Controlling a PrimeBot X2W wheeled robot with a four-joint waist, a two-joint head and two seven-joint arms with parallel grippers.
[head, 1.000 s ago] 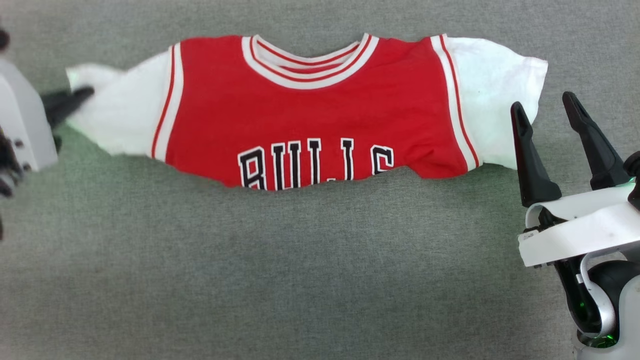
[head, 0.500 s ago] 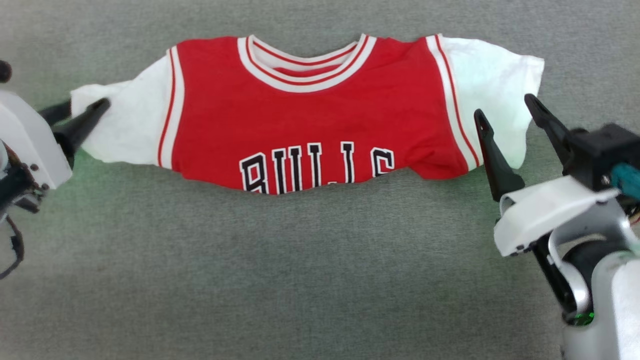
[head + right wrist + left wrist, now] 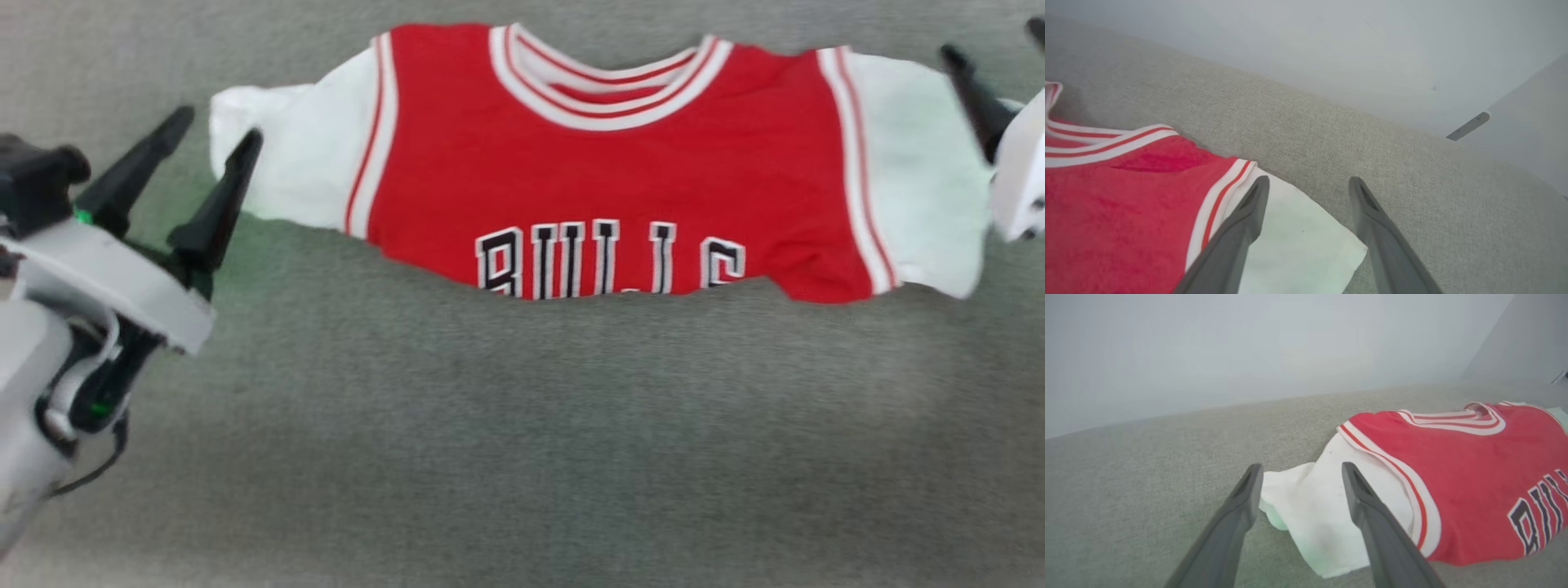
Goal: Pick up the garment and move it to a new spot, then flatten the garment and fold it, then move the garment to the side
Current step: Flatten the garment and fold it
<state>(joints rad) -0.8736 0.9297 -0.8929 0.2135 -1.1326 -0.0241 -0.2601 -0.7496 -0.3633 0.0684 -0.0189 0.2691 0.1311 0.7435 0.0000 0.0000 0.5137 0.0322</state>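
Note:
The garment (image 3: 620, 171), a red jersey with white sleeves and a striped collar, lies spread across the grey surface, its black lettering cut off along the near edge. My left gripper (image 3: 219, 126) stands open at the tip of the left white sleeve (image 3: 302, 171). In the left wrist view the sleeve end (image 3: 1310, 502) lies low between the spread fingers (image 3: 1237, 514) of the left gripper (image 3: 1301, 467), and nothing is gripped. My right gripper (image 3: 992, 39) is open over the far corner of the right sleeve (image 3: 922, 180). In the right wrist view the right gripper (image 3: 1309, 179) straddles that sleeve (image 3: 1294, 245), beside the garment's red body (image 3: 1106, 196).
The grey fabric surface (image 3: 522, 449) stretches wide in front of the garment. A pale wall (image 3: 1249, 343) rises behind the surface's far edge, and a wall corner with a small grey bracket (image 3: 1468, 126) shows in the right wrist view.
My left gripper opened and let go of the left sleeve, then drew back a little. My right gripper moved across toward the right sleeve's far corner. The head view shifted, so the garment sits further right.

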